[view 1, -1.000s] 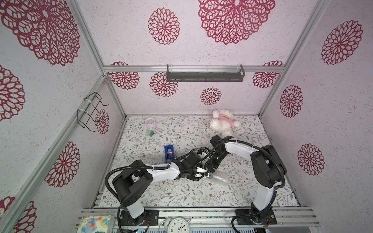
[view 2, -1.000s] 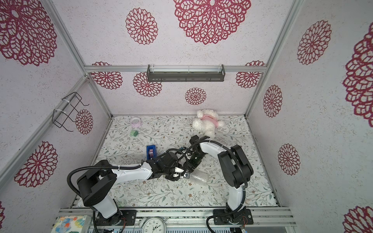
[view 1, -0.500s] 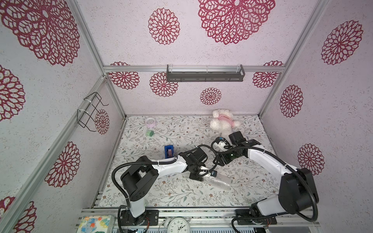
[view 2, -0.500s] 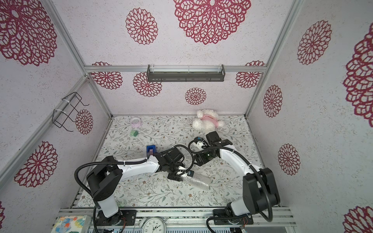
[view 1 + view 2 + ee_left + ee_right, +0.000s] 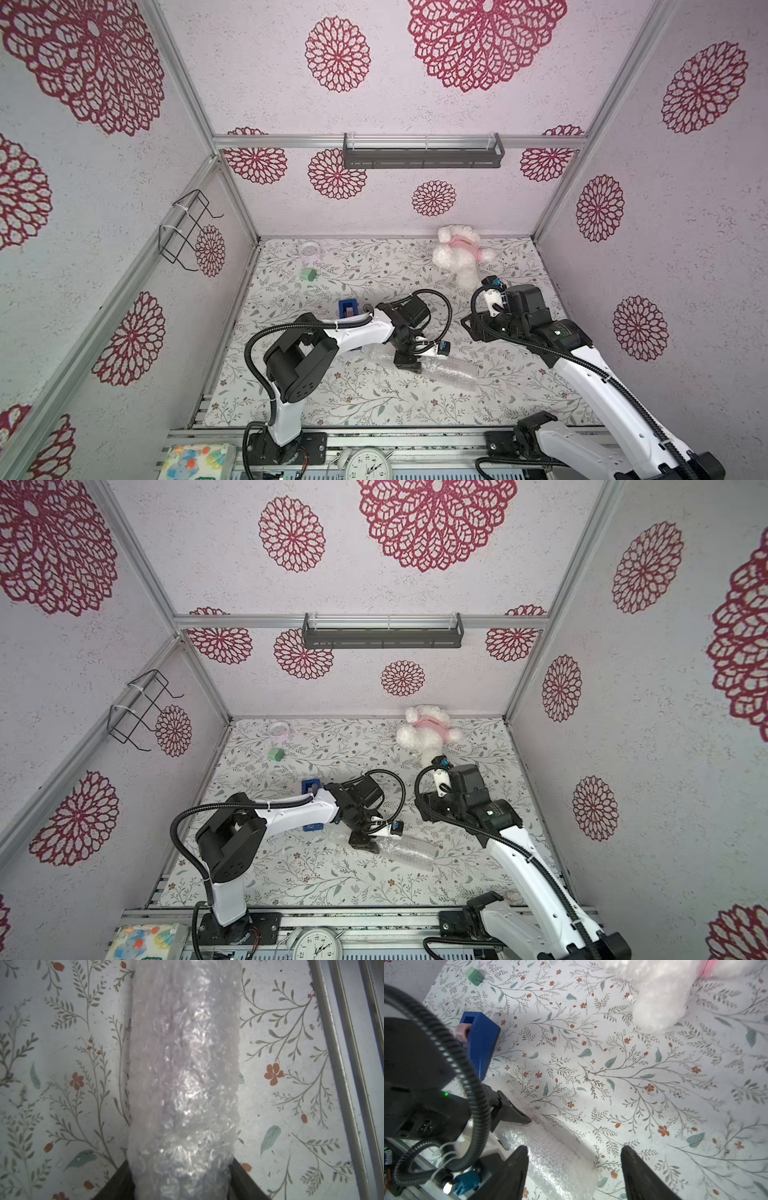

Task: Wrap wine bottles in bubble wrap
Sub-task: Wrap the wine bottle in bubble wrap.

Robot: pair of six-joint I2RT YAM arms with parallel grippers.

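No legible text or labels anywhere; clock face numerals too small.

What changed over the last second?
The right gripper, open, backed off the clear bubble wrap bundle towards the white plush toy. The left gripper stayed astride the bundle. Bundle shifted slightly; blue tape dispenser and toy unmoved.

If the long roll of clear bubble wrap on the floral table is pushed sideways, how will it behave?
The clear bubble-wrap roll lies flat and looks cylindrical, so it would likely roll. Its crinkly surface probably yields softly when squeezed. A faint purple tint inside hints at a harder, heavier core.
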